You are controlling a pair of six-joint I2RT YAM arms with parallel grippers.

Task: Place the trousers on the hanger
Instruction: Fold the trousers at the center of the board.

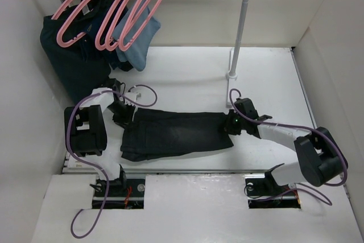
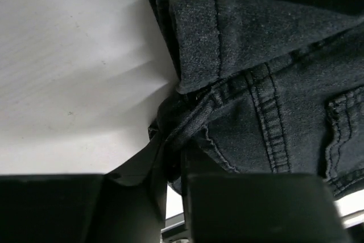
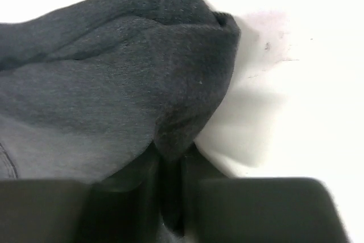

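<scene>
The trousers [image 1: 176, 134] are black jeans, folded and lying across the middle of the white table. My left gripper [image 1: 127, 119] is shut on their left end, pinching a fold near the hem and seams [image 2: 187, 135]. My right gripper [image 1: 228, 127] is shut on their right end, with a corner of the cloth [image 3: 170, 140] between the fingers. Several pink hangers [image 1: 122, 9] hang on a rail at the back left, well away from both grippers.
A dark navy garment [image 1: 77, 61] and a light blue cloth [image 1: 139, 41] hang at the back left under the hangers. A white pole [image 1: 242, 21] with a base stands at the back centre. White walls close in left, right and back.
</scene>
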